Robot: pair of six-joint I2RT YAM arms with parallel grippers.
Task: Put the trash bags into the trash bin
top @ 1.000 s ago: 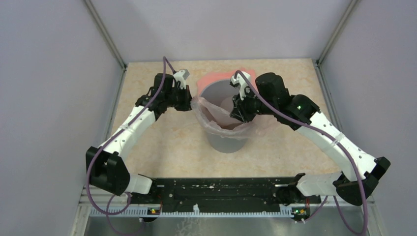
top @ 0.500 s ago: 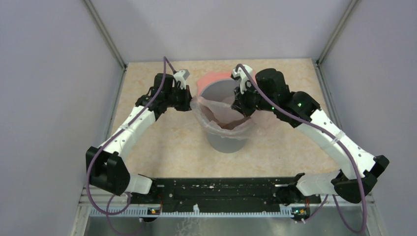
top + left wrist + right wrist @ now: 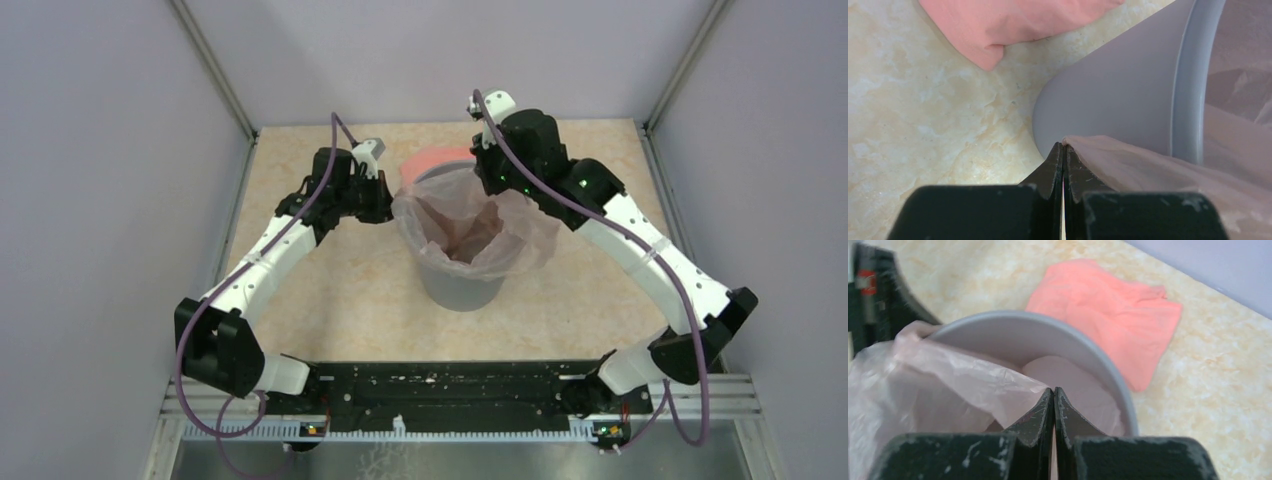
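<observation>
The grey trash bin (image 3: 458, 290) stands mid-table. The see-through pale pink trash bag (image 3: 505, 235) is draped over its mouth and sags inside. My left gripper (image 3: 388, 208) is at the bin's left rim, shut on the bag's edge; in the left wrist view its tips (image 3: 1063, 146) pinch the film (image 3: 1148, 167) against the bin's outer wall (image 3: 1118, 95). My right gripper (image 3: 488, 187) is above the far right of the rim, shut on another edge of the bag; in the right wrist view its tips (image 3: 1054, 390) hold the film (image 3: 948, 377) over the bin's rim (image 3: 1013, 316).
An opaque salmon-pink folded sheet (image 3: 430, 157) lies on the table just behind the bin; it also shows in the left wrist view (image 3: 1013, 20) and the right wrist view (image 3: 1108, 310). Side walls and metal posts enclose the table.
My right gripper has moved up and toward the far rim, pulling the bag's edge with it, so the bag spreads wider over the bin's mouth. The left gripper has held still.
</observation>
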